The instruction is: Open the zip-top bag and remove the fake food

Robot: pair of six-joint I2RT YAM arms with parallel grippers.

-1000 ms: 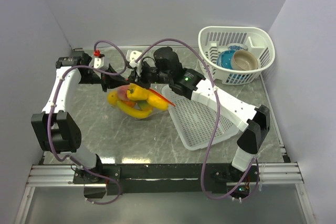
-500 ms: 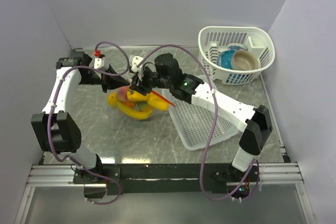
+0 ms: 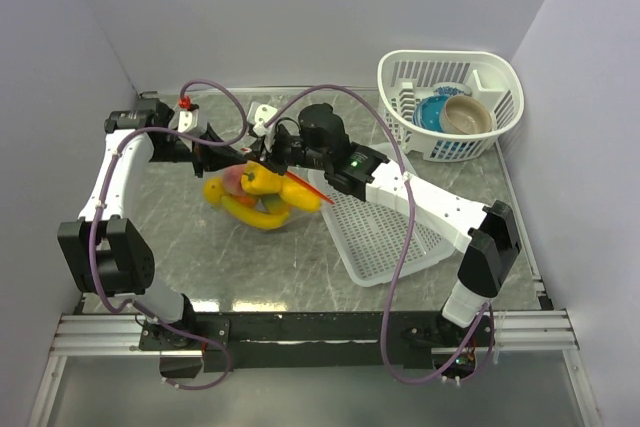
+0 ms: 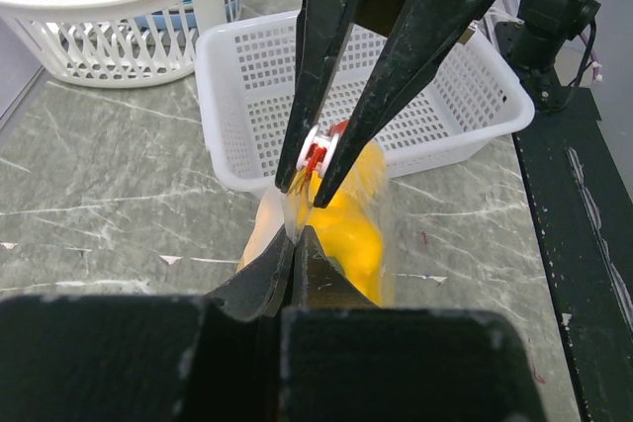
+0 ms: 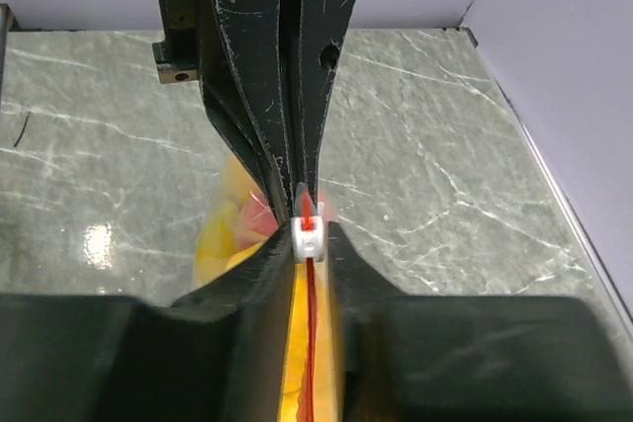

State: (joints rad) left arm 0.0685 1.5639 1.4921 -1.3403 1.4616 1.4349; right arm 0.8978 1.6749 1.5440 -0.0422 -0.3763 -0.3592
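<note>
Where the two arms meet over the table [image 3: 200, 247], items as follows.

- Bag [image 3: 268, 209]: clear plastic, red zip strip. Held by its top edge, just left of the flat basket [image 3: 395, 232].
- Food [image 3: 245, 209]: yellow, orange, pink pcs, all inside bag.
- L gripper [image 4: 297, 236]: fingers fully together, pinching bag rim.
- R gripper [image 5: 310, 229]: nearly closed, nipping the white slider [image 5: 310, 239] on the zip.
- Round basket [image 3: 500, 72]: far right corner, w/ blue bowl [image 3: 432, 112] and tan bowl [image 3: 468, 115].
</note>
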